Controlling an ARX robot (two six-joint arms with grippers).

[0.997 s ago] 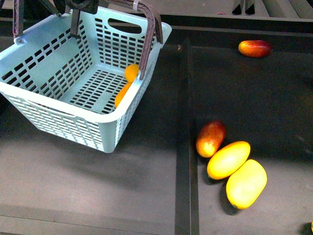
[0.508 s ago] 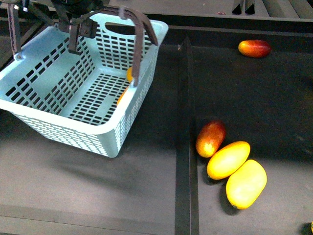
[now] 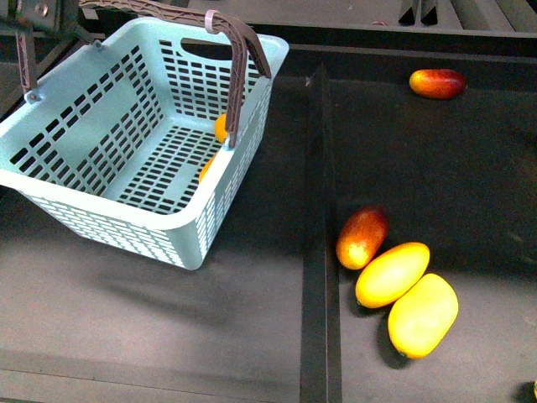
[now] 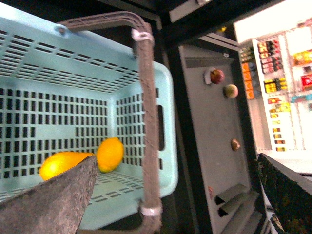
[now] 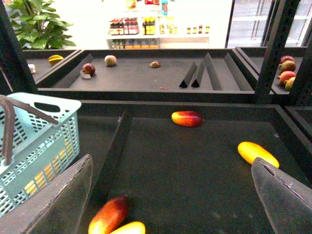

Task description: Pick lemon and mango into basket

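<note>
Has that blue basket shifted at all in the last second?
Yes. The basket moved slightly toward the front, and its handle moved with it.

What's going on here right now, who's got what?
Neither gripper holds anything: both wrist views show open fingers with nothing between them. The basket sits at the left with its handle up, and the left wrist view shows two yellow-orange fruits inside, the lemon beside a longer one. Across the divider, three mangoes lie clustered near the front and a red mango lies farther back. The right wrist view shows another yellow mango.
</note>
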